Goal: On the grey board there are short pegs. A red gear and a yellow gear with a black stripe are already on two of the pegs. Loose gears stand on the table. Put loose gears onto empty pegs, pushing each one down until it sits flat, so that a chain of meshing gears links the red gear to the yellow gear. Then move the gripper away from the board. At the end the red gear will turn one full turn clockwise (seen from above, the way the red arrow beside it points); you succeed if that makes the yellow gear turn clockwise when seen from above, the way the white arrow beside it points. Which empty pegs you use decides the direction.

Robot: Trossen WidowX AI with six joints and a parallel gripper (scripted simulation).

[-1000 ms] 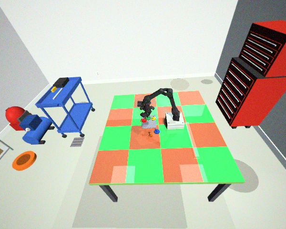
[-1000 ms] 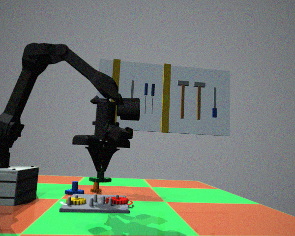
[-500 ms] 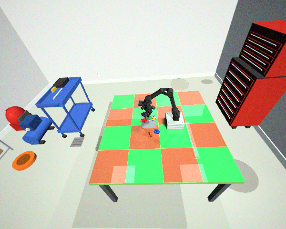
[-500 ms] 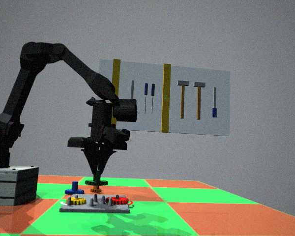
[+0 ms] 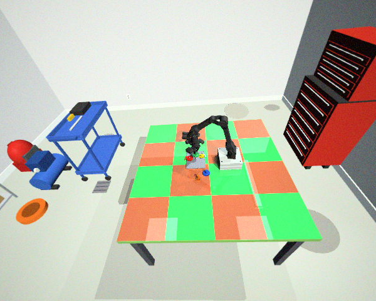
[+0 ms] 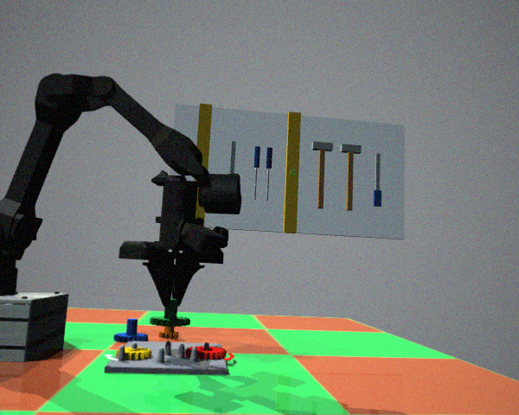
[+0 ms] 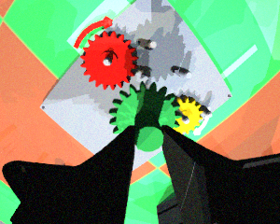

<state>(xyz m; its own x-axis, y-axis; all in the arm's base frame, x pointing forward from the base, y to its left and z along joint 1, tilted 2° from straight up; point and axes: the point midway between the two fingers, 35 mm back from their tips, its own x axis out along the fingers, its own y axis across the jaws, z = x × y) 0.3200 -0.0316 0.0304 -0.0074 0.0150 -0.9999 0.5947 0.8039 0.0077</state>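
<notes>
My gripper (image 6: pixel 174 303) (image 7: pixel 147 131) is shut on the handle of the green gear (image 6: pixel 170 321) (image 7: pixel 123 112). It holds this gear level in the air above the pegs of the grey board (image 6: pixel 165 369) (image 7: pixel 65 100) (image 5: pixel 194 165). The red gear (image 6: pixel 208 352) (image 7: pixel 100 70) (image 5: pixel 188 158) and the yellow gear (image 6: pixel 137 353) (image 7: pixel 191 109) (image 5: pixel 201 156) sit on their pegs. Several bare pegs show between and around them; the green gear hides part of the board in the wrist view. The blue gear (image 6: pixel 131 335) (image 5: pixel 205 172) and the small orange gear (image 6: pixel 169 334) (image 5: pixel 197 177) stand on the table.
The white base block (image 5: pixel 229 162) (image 6: pixel 22 326) of the arm is on the yellow gear's side of the board. The red arrow (image 7: pixel 91 30) curves beside the red gear, and the white arrow (image 7: pixel 203 127) lies beside the yellow gear.
</notes>
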